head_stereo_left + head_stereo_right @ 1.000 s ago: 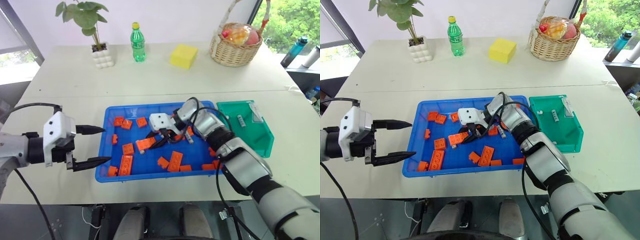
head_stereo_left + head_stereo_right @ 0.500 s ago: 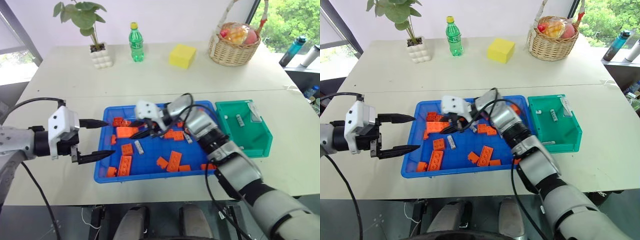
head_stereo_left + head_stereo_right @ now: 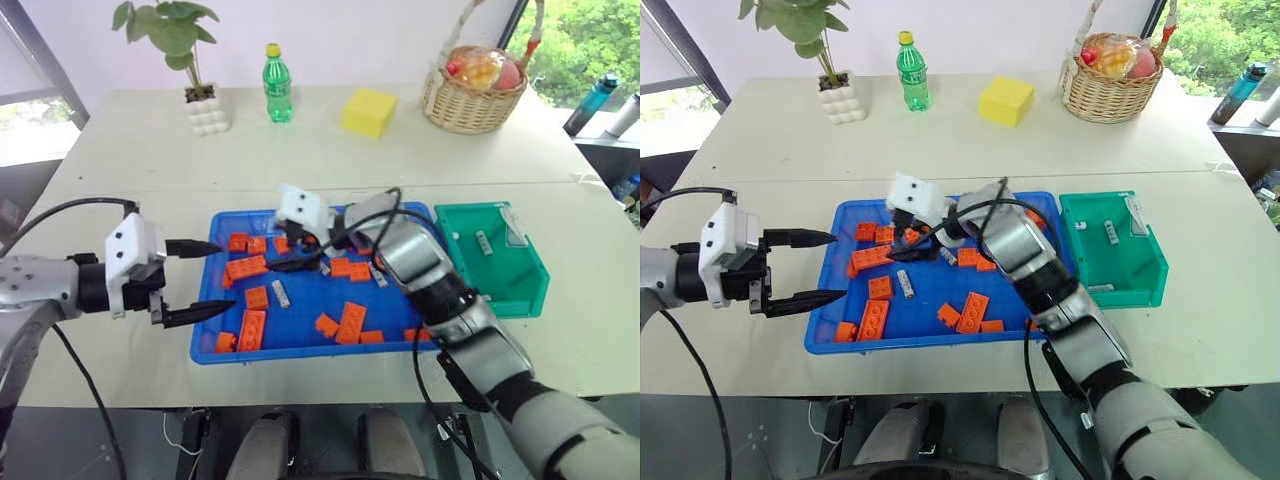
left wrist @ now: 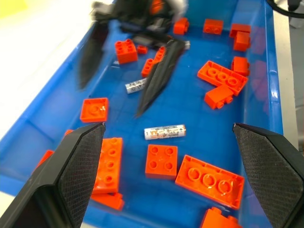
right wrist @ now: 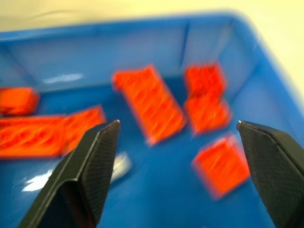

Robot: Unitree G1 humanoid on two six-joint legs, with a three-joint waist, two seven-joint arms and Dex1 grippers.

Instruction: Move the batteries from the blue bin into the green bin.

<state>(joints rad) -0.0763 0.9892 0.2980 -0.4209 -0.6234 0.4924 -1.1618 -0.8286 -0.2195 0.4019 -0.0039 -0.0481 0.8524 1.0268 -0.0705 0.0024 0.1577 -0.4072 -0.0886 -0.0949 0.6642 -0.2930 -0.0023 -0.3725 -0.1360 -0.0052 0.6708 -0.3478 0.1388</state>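
Both the right hand and the left hand were spread and empty. Batteries lay inside the blue bin; probably light, rigid, slippery: best pinched mid-length.

Orange building bricks lie scattered about, some flat and long, some small and square; where one long brick sits at a slant, a few small ones cluster beside it. Farther back on the pale table a potted plant stands in a knobbly white pot, and near it a green bottle with a yellow cap stands upright. A yellow sponge block sits to the right of the bottle. Beyond that, at the far right corner, a wicker basket holds fruit. Past the table's right edge two drinking bottles stand by the window.
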